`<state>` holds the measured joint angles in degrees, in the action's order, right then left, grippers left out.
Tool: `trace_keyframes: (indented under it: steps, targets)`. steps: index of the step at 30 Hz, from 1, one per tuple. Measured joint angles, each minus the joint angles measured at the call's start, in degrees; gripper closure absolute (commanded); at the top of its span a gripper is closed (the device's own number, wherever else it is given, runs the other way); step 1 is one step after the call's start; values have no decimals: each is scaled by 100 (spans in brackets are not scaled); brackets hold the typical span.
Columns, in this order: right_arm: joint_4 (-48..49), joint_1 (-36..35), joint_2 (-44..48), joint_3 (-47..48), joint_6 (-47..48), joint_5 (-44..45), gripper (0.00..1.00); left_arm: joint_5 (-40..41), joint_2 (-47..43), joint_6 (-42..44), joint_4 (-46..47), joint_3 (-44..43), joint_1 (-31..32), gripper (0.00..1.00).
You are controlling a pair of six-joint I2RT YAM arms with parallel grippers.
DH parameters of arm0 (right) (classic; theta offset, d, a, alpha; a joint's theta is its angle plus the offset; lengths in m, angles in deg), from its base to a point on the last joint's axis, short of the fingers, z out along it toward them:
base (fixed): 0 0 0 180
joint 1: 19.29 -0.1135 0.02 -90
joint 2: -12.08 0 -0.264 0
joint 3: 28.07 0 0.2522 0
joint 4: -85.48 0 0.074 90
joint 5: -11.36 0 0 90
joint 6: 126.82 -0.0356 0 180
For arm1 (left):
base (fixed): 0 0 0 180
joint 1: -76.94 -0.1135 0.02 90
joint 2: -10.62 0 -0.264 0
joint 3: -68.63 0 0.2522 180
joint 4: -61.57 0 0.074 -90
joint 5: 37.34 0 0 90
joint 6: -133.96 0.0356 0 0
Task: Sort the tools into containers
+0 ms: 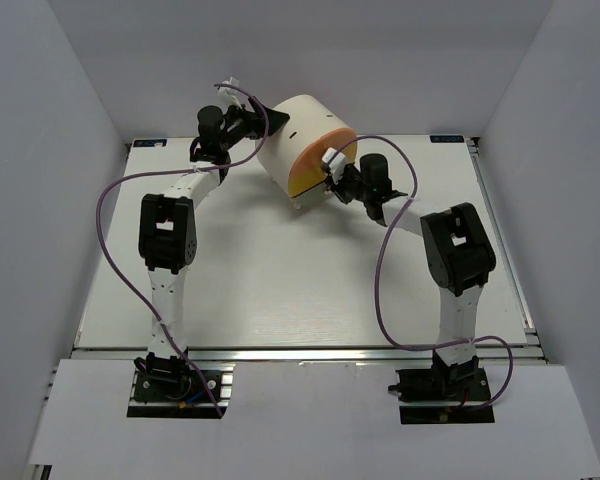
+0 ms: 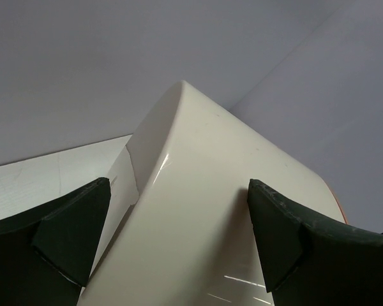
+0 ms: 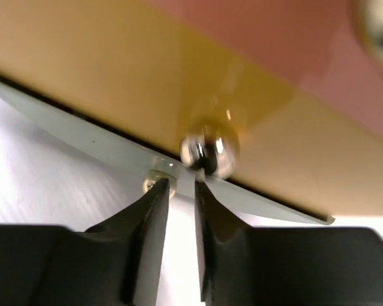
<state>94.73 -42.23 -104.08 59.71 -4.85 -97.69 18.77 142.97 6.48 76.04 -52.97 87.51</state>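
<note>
Cream cabinet (image 1: 305, 135), a smooth glossy cylinder, lies at the far middle of the white table (image 1: 280, 290). Its front shows a yellow drawer (image 3: 115, 76), an orange drawer (image 3: 274, 38) beside it and the thin grey-green drawer (image 3: 83, 134) edge. A shiny round metal knob (image 3: 207, 150) sits at the yellow front's lower edge. The right gripper (image 3: 180, 186), its dark tapered fingers slightly parted and holding nothing, points just below the knob. The left gripper (image 2: 177, 185), spread wide, straddles the curved shell.
</note>
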Motion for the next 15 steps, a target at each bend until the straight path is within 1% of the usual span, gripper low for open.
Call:
trace_keyframes:
  steps: [2,4,10,13,15]
  targets:
    - [11,-44,-155,166,17,26,64,-4,0,7,-9,0,0,4]
    - [-7,-63,-291,304,-4,76,62,4,-2,15,-13,0,2,4]
    - [-4,-70,-466,369,-35,238,62,26,-37,9,2,66,17,3]
    - [59,-52,-295,120,-83,389,61,136,-116,0,-50,155,28,2]
    - [-26,-20,11,-208,-173,417,57,260,-210,-39,-83,269,15,2]
